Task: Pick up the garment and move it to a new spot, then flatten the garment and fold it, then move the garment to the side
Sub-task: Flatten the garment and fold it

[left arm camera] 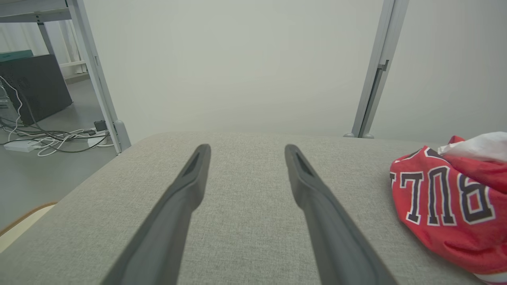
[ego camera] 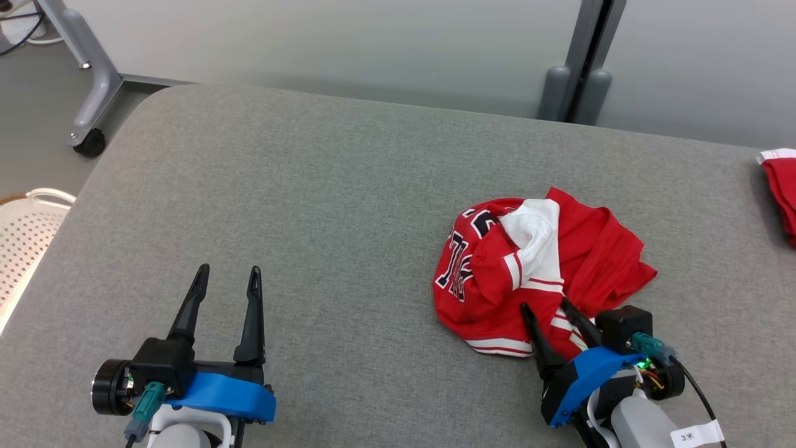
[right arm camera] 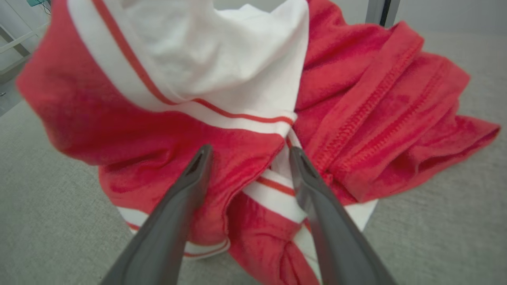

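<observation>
over one crumpled garment [ego camera: 491,280] right end effector [ego camera: 545,304] gapes; left end effector [ego camera: 228,270] gapes aside.

Jersey [ego camera: 528,267]: red body, white panel edged with thin red stripes, white-and-red striped bands at the hem. Its block letters are dark navy with a white outline. Table cover [ego camera: 348,218]: mid grey, fine woven fleck, uniform. Left gripper [ego camera: 228,269] and right gripper [ego camera: 545,303]: fingers [ego camera: 186,311] matte black to dark grey, blue shell [ego camera: 224,395] behind them, teal connector [ego camera: 148,401] at the wrist. Label [ego camera: 696,434] on the right forearm: white with dark print. Second cloth [ego camera: 782,186]: red with a white band. Basket [ego camera: 25,230]: white, dotted with small holes. Wall [ego camera: 342,43]: pale grey-green. Frame leg [ego camera: 93,81]: light grey, with a black caster [ego camera: 91,144].
</observation>
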